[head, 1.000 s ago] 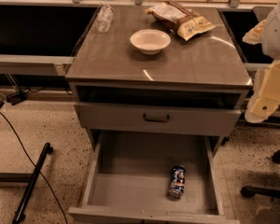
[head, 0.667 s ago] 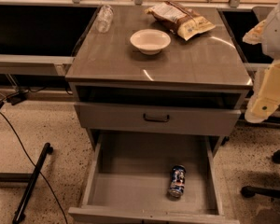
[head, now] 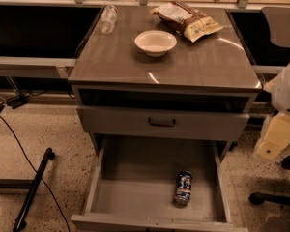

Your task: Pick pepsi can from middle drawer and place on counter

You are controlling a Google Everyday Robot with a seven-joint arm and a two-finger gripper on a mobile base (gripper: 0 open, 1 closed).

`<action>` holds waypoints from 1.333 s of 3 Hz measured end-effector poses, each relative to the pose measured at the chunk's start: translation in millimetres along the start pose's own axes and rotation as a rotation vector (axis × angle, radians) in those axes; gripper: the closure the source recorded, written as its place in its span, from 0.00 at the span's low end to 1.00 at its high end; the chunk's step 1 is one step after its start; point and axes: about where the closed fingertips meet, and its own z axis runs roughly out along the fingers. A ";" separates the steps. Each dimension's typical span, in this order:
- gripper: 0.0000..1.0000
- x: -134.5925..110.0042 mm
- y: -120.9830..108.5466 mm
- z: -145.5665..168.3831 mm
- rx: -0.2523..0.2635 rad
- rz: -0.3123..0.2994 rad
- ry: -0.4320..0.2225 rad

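Note:
The pepsi can (head: 183, 188) lies on its side on the floor of the open middle drawer (head: 135, 187), towards the front right. The counter (head: 164, 66) is the glossy grey-brown top of the cabinet above it. Only white and cream parts of my arm (head: 280, 124) show at the right edge, beside the cabinet at about the height of the closed drawer front. The gripper itself is partly in view. Nothing holds the can.
On the counter stand a white bowl (head: 155, 42), a snack bag (head: 186, 19) at the back right and a clear plastic bottle (head: 108, 18) at the back left. A closed drawer front with a dark handle (head: 162, 122) sits above the open drawer. Chair legs (head: 275, 197) stand at the right, cables and a bar (head: 31, 187) on the left floor.
My arm at the right edge has moved down, from beside the counter to beside the drawer front. The can, the drawer and the things on the counter have not moved.

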 end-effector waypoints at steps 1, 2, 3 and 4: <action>0.00 4.2 6.2 9.1 -0.018 0.003 0.012; 0.00 8.7 5.2 12.1 -0.022 0.035 0.033; 0.00 42.5 14.3 69.1 -0.033 0.231 0.087; 0.00 62.1 40.5 118.4 -0.015 0.426 0.074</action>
